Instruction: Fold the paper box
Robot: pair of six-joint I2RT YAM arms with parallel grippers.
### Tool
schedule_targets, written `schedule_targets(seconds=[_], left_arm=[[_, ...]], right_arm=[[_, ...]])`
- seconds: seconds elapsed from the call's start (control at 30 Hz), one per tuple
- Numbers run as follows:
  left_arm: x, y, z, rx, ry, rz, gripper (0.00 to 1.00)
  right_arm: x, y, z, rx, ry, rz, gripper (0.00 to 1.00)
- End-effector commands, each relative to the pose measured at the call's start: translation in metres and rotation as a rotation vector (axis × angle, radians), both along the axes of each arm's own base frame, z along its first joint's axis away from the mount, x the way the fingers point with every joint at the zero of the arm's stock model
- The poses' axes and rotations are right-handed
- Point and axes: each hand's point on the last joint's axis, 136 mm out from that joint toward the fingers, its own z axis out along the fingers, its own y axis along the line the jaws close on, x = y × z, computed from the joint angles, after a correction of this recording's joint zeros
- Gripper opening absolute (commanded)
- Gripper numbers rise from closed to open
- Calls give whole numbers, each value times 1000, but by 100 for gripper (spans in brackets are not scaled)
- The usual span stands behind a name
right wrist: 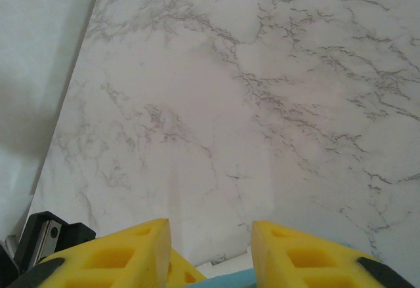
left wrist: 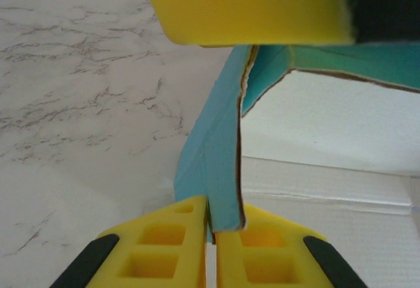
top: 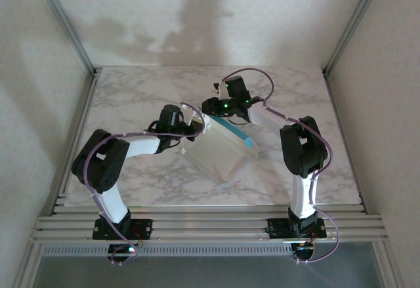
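The paper box [top: 220, 153] lies partly folded in the middle of the marble table, pale grey inside with a turquoise strip along its far right edge. My left gripper [top: 197, 130] is at the box's left end. In the left wrist view it [left wrist: 211, 204] is shut on an upright turquoise flap [left wrist: 220, 163], with the white inner floor [left wrist: 328, 189] to the right. My right gripper [top: 221, 113] hovers over the box's far corner. Its jaws [right wrist: 211, 229] stand apart, with a turquoise edge [right wrist: 289, 280] low between them. One of its yellow fingers [left wrist: 249, 6] hangs above the flap.
The marble table [top: 131, 104] has bare room to the left, behind and to the right of the box. Metal frame posts [top: 65, 25] and white walls close in the sides. An aluminium rail [top: 210, 226] runs along the near edge.
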Motion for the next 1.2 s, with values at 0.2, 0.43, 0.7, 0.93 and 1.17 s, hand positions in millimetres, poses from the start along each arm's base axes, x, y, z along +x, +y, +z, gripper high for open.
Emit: schedule_targets(seconds=[0.2,0.43,0.7,0.93,1.17], left_arm=[[0,-8,35,-14,-52,-35,18],[-14,-1,40,0,-8,-87,36],[-11,30,46,-69,55,21,41],[-5,70,42,-73,43,153,40],[4,80,18,-53,68,165,41]], right_arm=[[-2,-2,-22,-41,18,1,32],[-2,-3,-22,-32,17,3,32],[-3,-3,-18,-20,19,8,31],[-2,-2,-16,-12,18,12,30],[-2,-1,-13,-3,18,18,29]])
